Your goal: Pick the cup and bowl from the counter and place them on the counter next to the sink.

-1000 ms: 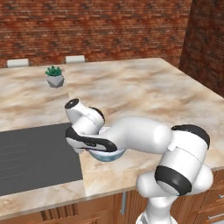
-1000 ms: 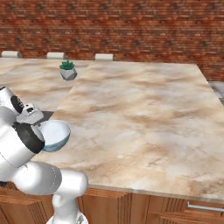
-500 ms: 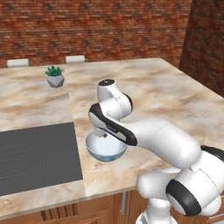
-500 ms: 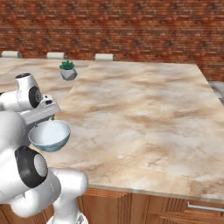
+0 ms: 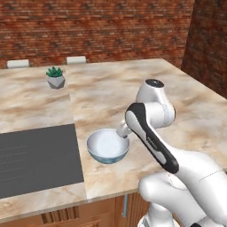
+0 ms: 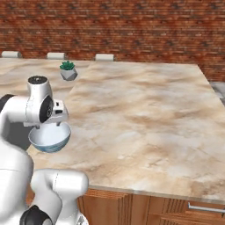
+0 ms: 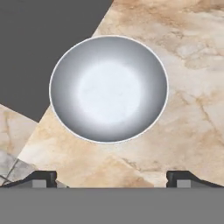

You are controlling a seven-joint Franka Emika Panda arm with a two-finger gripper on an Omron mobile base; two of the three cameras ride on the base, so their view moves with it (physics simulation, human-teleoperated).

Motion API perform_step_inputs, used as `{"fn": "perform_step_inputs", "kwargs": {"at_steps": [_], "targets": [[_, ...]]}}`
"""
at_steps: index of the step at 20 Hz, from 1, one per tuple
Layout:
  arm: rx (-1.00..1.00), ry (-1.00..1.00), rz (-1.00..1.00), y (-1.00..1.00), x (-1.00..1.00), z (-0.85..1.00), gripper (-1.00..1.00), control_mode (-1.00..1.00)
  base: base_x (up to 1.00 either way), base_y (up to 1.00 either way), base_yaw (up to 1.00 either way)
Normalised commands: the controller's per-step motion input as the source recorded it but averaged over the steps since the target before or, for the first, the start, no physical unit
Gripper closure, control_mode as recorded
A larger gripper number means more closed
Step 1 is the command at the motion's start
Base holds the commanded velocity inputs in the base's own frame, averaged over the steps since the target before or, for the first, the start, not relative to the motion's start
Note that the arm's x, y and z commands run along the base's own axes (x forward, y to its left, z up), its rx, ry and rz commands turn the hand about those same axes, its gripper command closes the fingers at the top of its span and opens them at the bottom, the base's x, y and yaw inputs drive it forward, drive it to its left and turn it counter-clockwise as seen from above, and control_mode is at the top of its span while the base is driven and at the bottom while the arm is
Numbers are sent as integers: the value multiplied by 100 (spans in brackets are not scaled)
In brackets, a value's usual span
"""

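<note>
since the earlier frame the arm has been swung up and away from the bowl (image 5: 107, 146), which is now left sitting on the counter (image 5: 177, 93) just beside the dark sink (image 5: 35, 159). in the hand view the gripper (image 7: 111, 177) is seen well above the bowl, fingertips (image 7: 41, 177) spread wide, nothing held. the bowl's placement is judged done. the yellow cup is not accounted for, so that half cannot be confirmed. a potted plant (image 5: 55, 77) is noted further back.

End effector (image 7: 112, 178) points downward, fingers spread wide.
</note>
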Motion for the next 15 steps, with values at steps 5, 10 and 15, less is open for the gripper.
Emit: {"fn": "perform_step_inputs", "kwargs": {"at_steps": [5, 10, 15], "targets": [[18, -15, -17, -32, -73, 38, -100, -100, 0, 0, 0], [11, -12, -22, -31, -56, 10, -100, -100, 0, 0, 0], [5, -10, -31, -24, -46, 0, -100, -100, 0, 0, 0]]}}
